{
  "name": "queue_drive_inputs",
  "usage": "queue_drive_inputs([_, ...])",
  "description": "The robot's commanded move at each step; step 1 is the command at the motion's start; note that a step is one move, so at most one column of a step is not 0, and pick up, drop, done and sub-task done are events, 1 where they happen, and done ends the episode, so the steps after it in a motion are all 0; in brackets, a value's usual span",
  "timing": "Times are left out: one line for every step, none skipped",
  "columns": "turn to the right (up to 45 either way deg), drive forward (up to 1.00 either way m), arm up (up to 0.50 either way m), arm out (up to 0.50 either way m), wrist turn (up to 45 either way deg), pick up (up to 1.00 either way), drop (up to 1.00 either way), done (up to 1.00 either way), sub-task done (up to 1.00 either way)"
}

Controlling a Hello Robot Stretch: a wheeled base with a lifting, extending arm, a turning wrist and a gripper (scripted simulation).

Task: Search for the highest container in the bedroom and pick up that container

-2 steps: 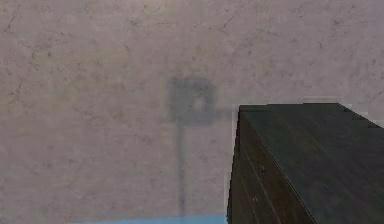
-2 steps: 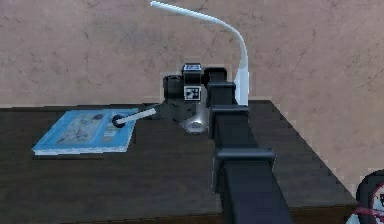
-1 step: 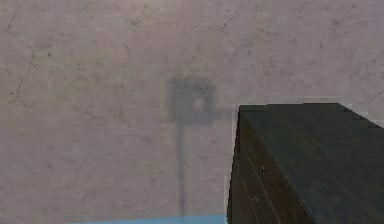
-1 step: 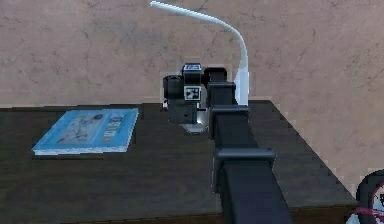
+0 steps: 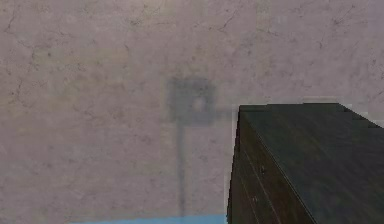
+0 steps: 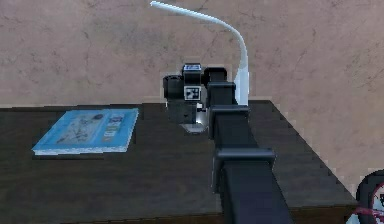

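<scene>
My arm's dark bar (image 6: pixel 236 150) reaches out over a dark wooden desk (image 6: pixel 120 185) in the arm side view. At its far end are the two white marked squares, with the gripper (image 6: pixel 186 108) close to the desk's back edge. A white bent desk lamp (image 6: pixel 215 28) rises right behind the gripper, so I cannot tell whether it holds anything. A dark rounded thing with red and teal marks (image 6: pixel 372 196) sits at the bottom right corner, beyond the desk's edge; what it is I cannot make out.
A flat light-blue book (image 6: pixel 88 130) lies on the desk's left part. A mottled beige wall (image 6: pixel 80 50) stands behind the desk. In the forward view the same wall (image 5: pixel 90 100) is close ahead, with a dark wooden furniture corner (image 5: pixel 310 165) at the lower right.
</scene>
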Motion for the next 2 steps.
queue_drive_inputs([0.0, 0.00, 0.00, 0.00, 0.0, 1.00, 0.00, 0.00, 0.00])
queue_drive_inputs([0.0, 0.00, 0.00, 0.00, 0.0, 0.00, 0.00, 1.00, 0.00])
